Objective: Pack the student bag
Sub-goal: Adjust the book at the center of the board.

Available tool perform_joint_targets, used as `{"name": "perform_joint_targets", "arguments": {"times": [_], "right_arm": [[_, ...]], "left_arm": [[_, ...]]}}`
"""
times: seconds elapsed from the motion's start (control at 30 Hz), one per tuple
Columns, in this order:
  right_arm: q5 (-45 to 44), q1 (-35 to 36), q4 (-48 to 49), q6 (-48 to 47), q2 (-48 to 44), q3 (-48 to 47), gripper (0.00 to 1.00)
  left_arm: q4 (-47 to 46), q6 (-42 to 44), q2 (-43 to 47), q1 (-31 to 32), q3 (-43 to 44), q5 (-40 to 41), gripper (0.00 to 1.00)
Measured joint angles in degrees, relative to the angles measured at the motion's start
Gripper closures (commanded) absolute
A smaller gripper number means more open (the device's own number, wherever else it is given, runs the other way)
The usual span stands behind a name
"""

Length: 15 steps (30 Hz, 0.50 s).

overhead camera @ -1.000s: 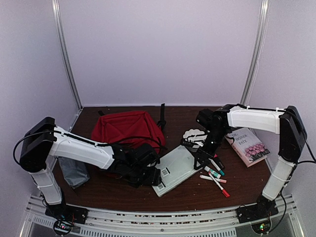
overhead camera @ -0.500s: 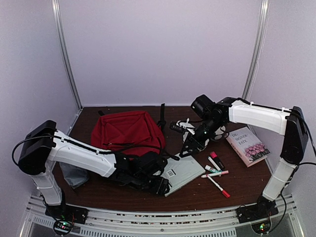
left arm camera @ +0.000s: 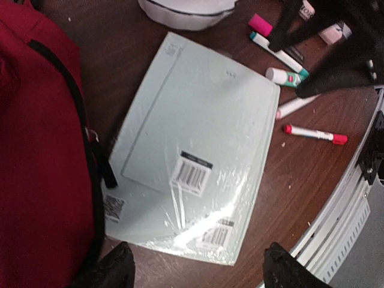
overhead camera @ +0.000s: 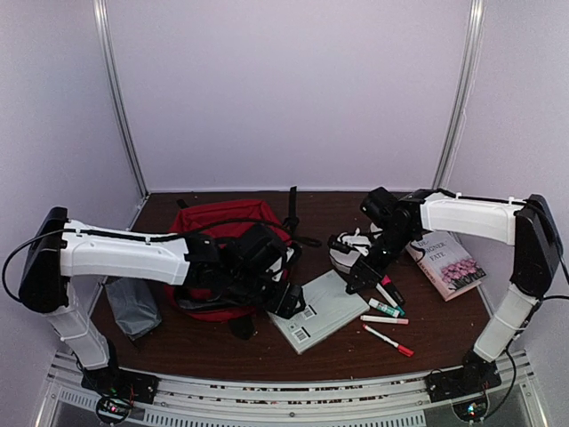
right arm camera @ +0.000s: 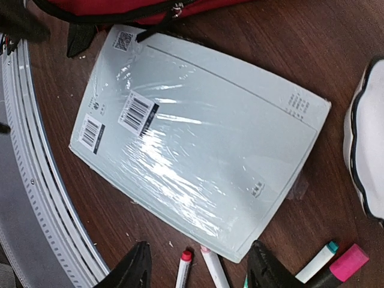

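The student bag (overhead camera: 222,233), red with black straps, lies at the back left; its red fabric also fills the left edge of the left wrist view (left arm camera: 36,150). A pale green shrink-wrapped pad (overhead camera: 322,309) lies flat on the table in front of it. My left gripper (overhead camera: 284,301) hovers over the pad's left end, open and empty (left arm camera: 198,270), with the pad (left arm camera: 192,144) below it. My right gripper (overhead camera: 358,276) stands open over the pad's right corner (right arm camera: 201,273); the pad (right arm camera: 198,144) is not held. Nothing is between either pair of fingers.
Several markers (overhead camera: 384,313) lie right of the pad, one with a red cap (right arm camera: 183,267) under my right gripper. A white object with a black rim (overhead camera: 348,245) sits behind the pad. A book with roses (overhead camera: 449,262) lies at right, a grey pouch (overhead camera: 133,307) at left.
Half a second ago the pad already lay flat between both open grippers. It still lies flat, with both grippers off it. The left gripper has opened wider and risen up off the pad.
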State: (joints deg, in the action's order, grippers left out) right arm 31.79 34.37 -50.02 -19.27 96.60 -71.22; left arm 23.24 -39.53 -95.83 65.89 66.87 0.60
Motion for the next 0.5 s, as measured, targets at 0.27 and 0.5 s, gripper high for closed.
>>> {"name": "perform_joint_targets", "arguments": {"times": [0.27, 0.5], "right_arm": [[0.7, -1.3, 0.7, 2.1, -6.1, 7.9, 0.45], [7.6, -2.5, 3.7, 4.9, -4.2, 13.5, 0.48]], "left_arm": [[4.0, 9.9, -12.1, -9.2, 17.9, -5.3, 0.24], [7.6, 14.9, -29.8, -11.0, 35.7, -10.8, 0.26]]}}
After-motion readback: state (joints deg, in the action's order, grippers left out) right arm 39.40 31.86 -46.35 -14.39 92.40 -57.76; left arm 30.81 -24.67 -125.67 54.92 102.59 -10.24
